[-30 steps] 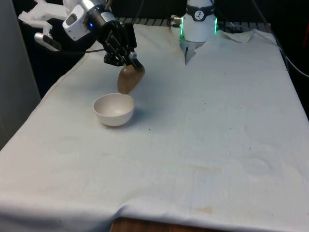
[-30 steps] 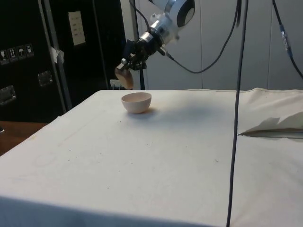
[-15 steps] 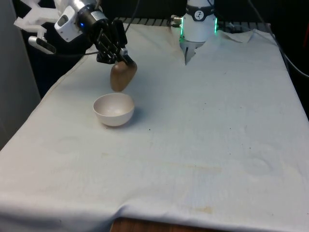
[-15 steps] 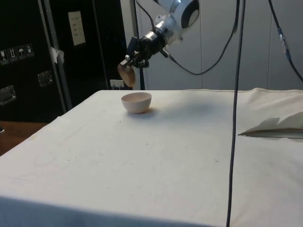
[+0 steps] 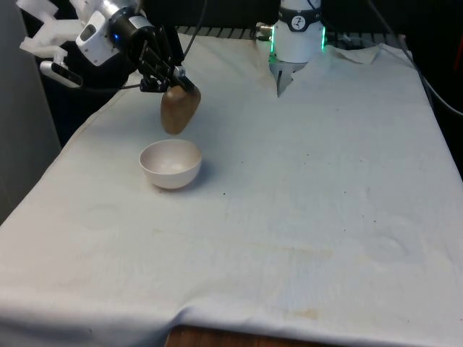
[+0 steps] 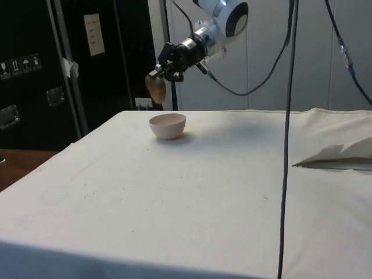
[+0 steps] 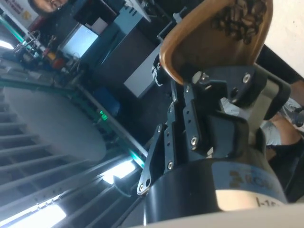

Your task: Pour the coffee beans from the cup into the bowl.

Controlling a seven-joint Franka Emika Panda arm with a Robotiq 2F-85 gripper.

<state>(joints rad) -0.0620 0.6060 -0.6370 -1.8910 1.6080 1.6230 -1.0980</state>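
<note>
A brown cup (image 5: pixel 179 110) hangs in the air, tilted, just behind and above the white bowl (image 5: pixel 171 163) that stands on the cloth at the front view's left. My gripper (image 5: pixel 172 78) is shut on the cup's rim, reaching in from the left. From the side, the cup (image 6: pixel 155 89) hangs under the gripper (image 6: pixel 161 70), higher than the bowl (image 6: pixel 168 125) and slightly off its far rim. In the wrist view the gripper (image 7: pixel 187 88) pinches the cup's wall (image 7: pixel 199 45), and dark coffee beans (image 7: pixel 240 19) lie inside the cup. The inside of the bowl looks pale.
The robot's base (image 5: pixel 298 36) stands at the table's far end. The table's edge (image 5: pixel 87 126) runs close beside the bowl on the front view's left. A black cable (image 6: pixel 286 139) hangs down in the side view, near a fold of cloth (image 6: pixel 337 157).
The gripper has carried the cup up and towards the front view's left, from right over the bowl's rim to a spot higher and further back. The bowl has stayed put.
</note>
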